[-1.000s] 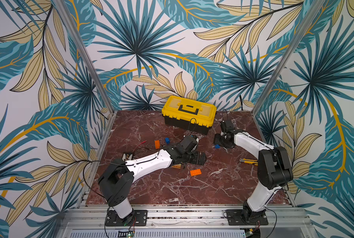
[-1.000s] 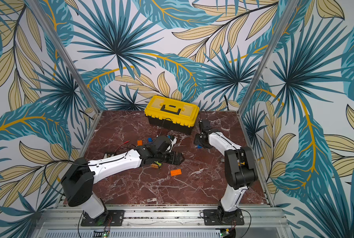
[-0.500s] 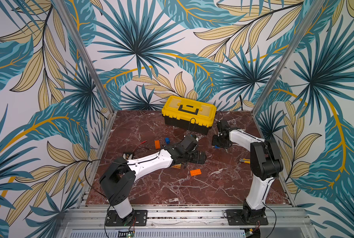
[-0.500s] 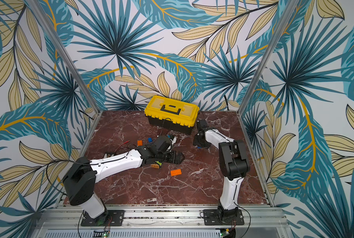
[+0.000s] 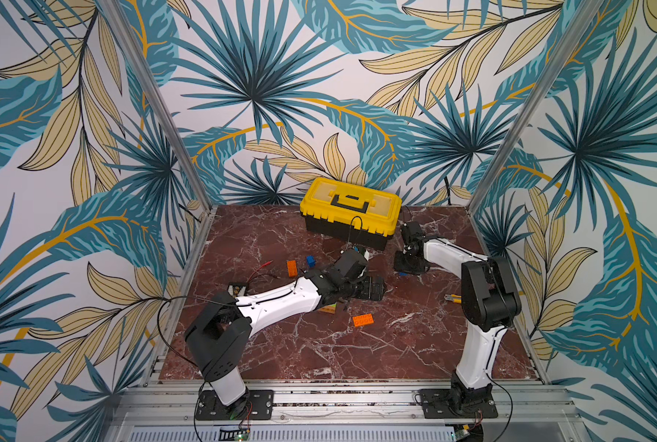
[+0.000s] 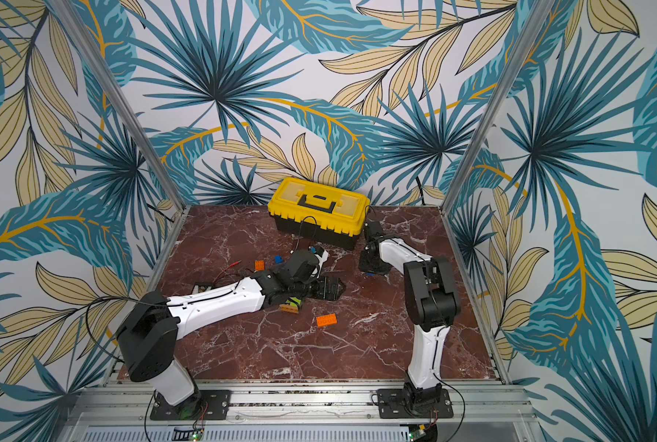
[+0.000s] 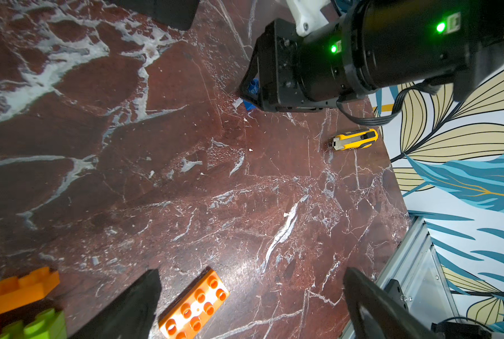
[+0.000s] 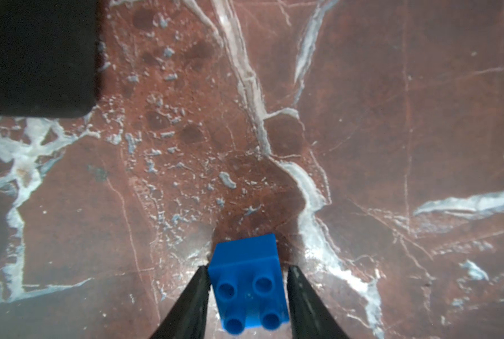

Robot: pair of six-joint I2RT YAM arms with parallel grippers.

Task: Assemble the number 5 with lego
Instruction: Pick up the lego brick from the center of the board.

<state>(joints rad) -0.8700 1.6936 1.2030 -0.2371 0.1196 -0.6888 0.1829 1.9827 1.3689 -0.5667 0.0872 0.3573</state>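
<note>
A blue lego brick [image 8: 246, 281] rests studs-up on the marble between my right gripper [image 8: 248, 293] fingers. One finger [image 8: 198, 293] touches its edge; a thin gap remains at the other side, so the gripper is still open. In a top view this gripper [image 5: 405, 268] points down near the toolbox. My left gripper [image 7: 250, 305] stands wide open, well above the table, holding nothing. An orange brick [image 7: 193, 305] lies below, near one finger. A joined orange [image 7: 16, 290] and lime green [image 7: 39, 325] stack sits beside the left gripper [image 5: 376, 289]. Further back lie another orange brick [image 5: 291, 268] and a blue one [image 5: 311, 261].
A yellow-and-black toolbox [image 5: 350, 210] stands at the back, close behind the right gripper. A yellow utility knife [image 7: 355, 138] lies near the right edge. A small black device [image 5: 237, 287] with red wires [image 5: 262, 268] sits at the left, beside the left arm.
My right gripper's jaws have narrowed around the blue brick, and the right arm's elbow has swung toward the back and the middle. The left arm has held still.
</note>
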